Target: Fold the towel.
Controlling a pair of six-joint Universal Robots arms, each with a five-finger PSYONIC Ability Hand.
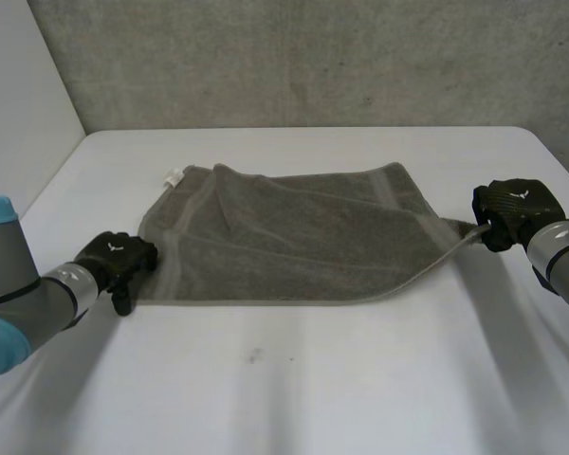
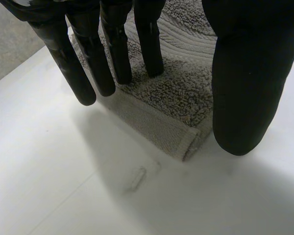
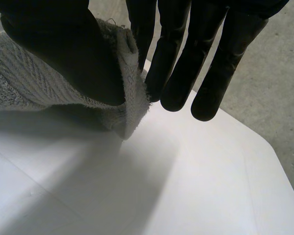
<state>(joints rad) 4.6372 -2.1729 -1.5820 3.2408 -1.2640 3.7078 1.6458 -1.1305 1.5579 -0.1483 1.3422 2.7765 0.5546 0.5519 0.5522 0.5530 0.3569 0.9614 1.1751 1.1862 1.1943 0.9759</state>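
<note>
The towel is grey-brown, with a paler woven band near its edge and a white tag. The desk is plain white. The left hand and right hand are black. The wall is speckled grey.

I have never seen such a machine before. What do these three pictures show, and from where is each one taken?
It is a robot with two arms at a white table; each arm ends in a black hand. The wide picture looks down from a camera between the arms. The other two come from cameras on the wrists, looking along each palm. A grey towel lies on the table. The left hand is at its near left corner, fingers straight, the corner lying flat below them, not gripped. The right hand pinches the towel's right corner between thumb and fingers.
</note>
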